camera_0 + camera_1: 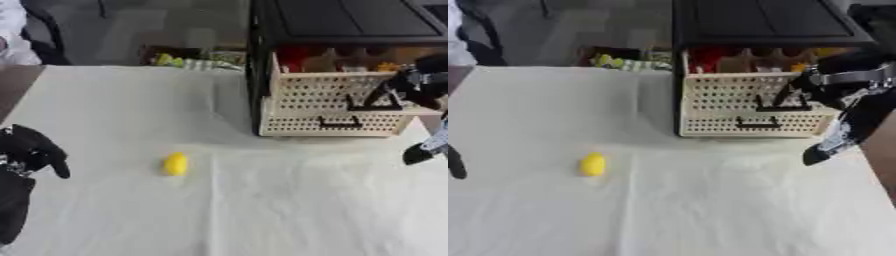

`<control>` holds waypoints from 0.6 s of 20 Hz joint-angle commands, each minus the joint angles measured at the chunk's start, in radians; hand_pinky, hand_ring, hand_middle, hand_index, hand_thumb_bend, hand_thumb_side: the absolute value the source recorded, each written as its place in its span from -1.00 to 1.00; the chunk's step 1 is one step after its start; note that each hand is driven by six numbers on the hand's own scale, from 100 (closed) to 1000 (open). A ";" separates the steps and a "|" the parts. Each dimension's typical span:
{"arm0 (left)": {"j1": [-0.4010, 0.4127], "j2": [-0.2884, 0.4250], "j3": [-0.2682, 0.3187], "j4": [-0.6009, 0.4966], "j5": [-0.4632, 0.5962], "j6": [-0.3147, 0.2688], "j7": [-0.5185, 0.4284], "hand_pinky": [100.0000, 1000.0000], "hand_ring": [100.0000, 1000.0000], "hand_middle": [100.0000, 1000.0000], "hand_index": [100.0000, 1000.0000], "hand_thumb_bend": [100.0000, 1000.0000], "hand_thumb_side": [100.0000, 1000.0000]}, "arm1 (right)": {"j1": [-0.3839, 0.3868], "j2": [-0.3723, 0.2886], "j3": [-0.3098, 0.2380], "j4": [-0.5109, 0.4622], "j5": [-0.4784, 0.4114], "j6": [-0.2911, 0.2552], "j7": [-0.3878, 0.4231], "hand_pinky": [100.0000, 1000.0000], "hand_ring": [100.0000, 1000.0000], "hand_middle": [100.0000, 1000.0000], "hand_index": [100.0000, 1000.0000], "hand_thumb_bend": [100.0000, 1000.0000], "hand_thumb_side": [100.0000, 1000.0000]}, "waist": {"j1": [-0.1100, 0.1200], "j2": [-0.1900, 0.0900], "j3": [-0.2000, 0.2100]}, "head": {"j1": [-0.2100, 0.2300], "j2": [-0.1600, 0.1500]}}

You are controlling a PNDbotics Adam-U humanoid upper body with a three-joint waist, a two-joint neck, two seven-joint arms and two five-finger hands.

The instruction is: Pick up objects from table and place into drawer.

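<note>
Yellow egg-shaped object (176,164): lying on the white tabletop (289,205), toward 9 o'clock of centre, untouched. Drawer (750,102): cream, perforated, pulled out of the black cabinet (754,22) at 1 o'clock. Right robot hand (820,85): at the drawer's handle; finger state cannot be told. Left robot hand (31,150): at 9 o'clock edge, fingers curled, holding nothing.

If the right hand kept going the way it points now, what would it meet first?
The right hand reaches left toward the upper drawer, so it would likely meet the drawer's dark handle first; it may already be touching, as depth is unclear.
</note>
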 commanded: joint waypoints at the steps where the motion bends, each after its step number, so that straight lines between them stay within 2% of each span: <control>1: -0.008 0.004 0.005 -0.014 0.001 0.002 0.000 -0.31 0.00 0.01 0.17 -1.00 0.68 | 0.027 -0.013 0.028 -0.018 -0.012 -0.026 0.041 -1.00 -0.64 -1.00 0.32 0.31 0.12 | 0.001 -0.010 0.003 | -0.004 -0.012; 12: -0.008 0.002 0.005 -0.014 0.003 0.004 0.001 -0.30 0.00 0.01 0.17 -1.00 0.69 | 0.042 -0.012 0.021 -0.029 -0.018 -0.015 0.041 -1.00 -0.61 -1.00 0.35 0.33 0.17 | 0.003 -0.011 0.001 | -0.006 -0.015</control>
